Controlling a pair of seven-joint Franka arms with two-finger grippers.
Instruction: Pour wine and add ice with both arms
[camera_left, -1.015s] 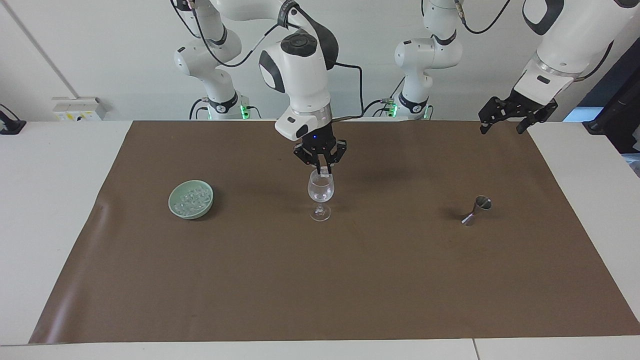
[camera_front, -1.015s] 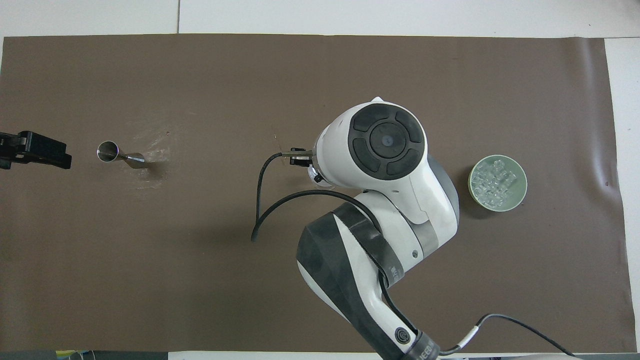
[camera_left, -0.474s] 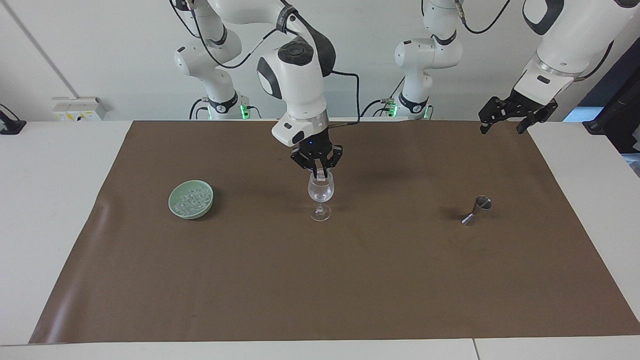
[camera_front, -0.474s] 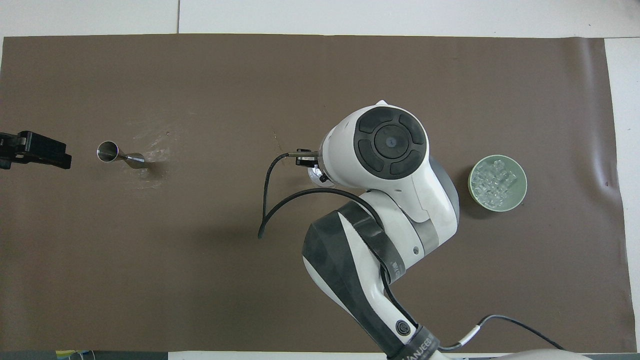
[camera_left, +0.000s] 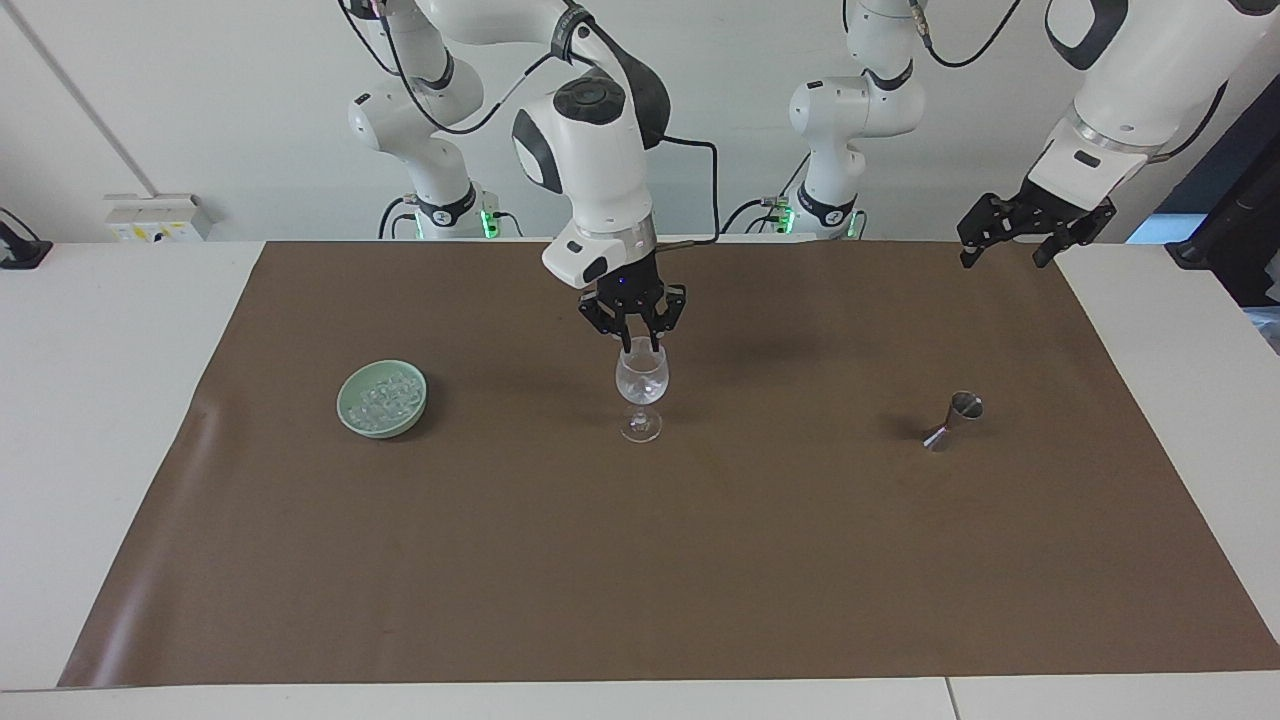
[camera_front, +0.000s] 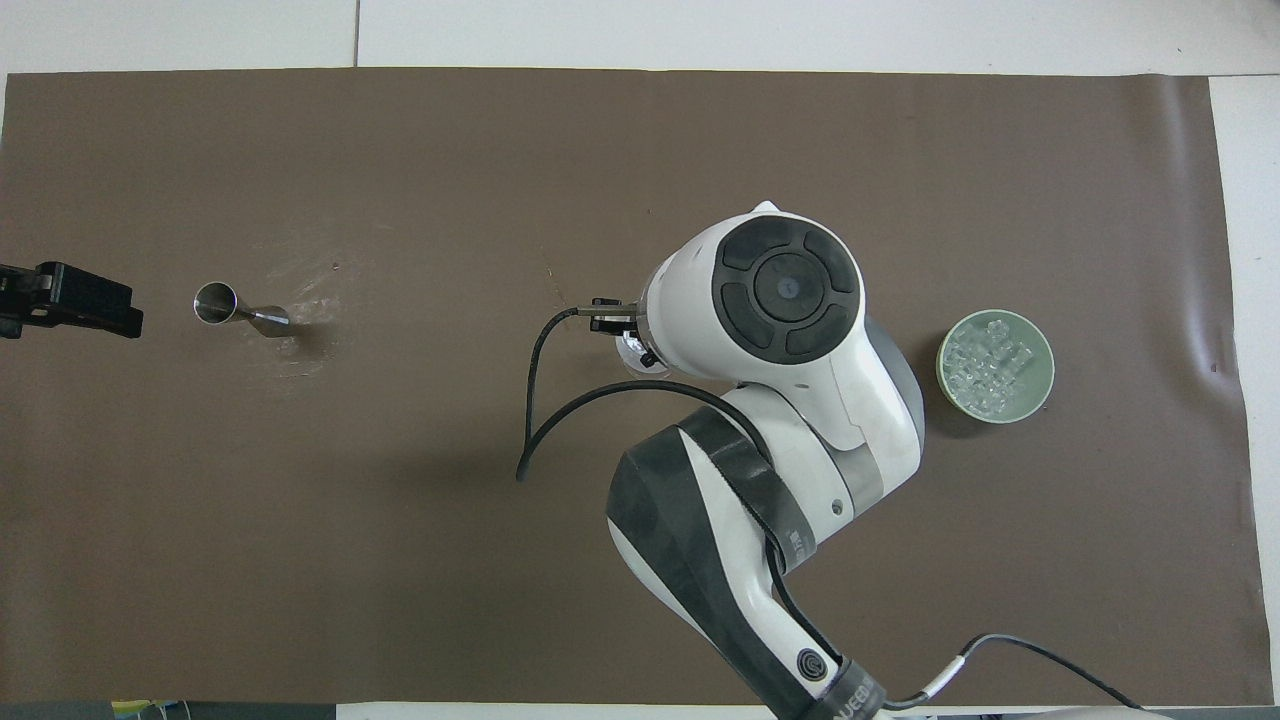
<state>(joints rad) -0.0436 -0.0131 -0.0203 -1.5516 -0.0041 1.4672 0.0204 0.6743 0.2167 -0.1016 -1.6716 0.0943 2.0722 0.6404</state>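
In the facing view we see the right gripper (camera_left: 637, 340) just over the rim of the glass (camera_left: 640, 385), which stands mid-counter on the brown mat (camera_left: 700, 560); its fingertips look slightly parted with nothing plainly between them, though we cannot tell for sure; the ice (camera_left: 383, 398) lies in the green bowl (camera_left: 349, 417) toward the right arm's end, well apart from the glass; whether a lump is already in the glass we cannot tell. The left gripper (camera_left: 1010, 240) waits spread wide over the mat's edge at its own end, near the jigger (camera_left: 955, 420), which stands upright; we judge the wine poured and the icing under way.

In the overhead view the right arm covers the glass almost wholly, so only a sliver of glass shows and the right gripper's tips are hidden; what this view adds is the ice (camera_front: 992, 365) as separate lumps filling the bowl (camera_front: 1044, 395), a pale smear on the mat beside the jigger (camera_front: 238, 312), and the left gripper (camera_front: 70, 303) beside it.
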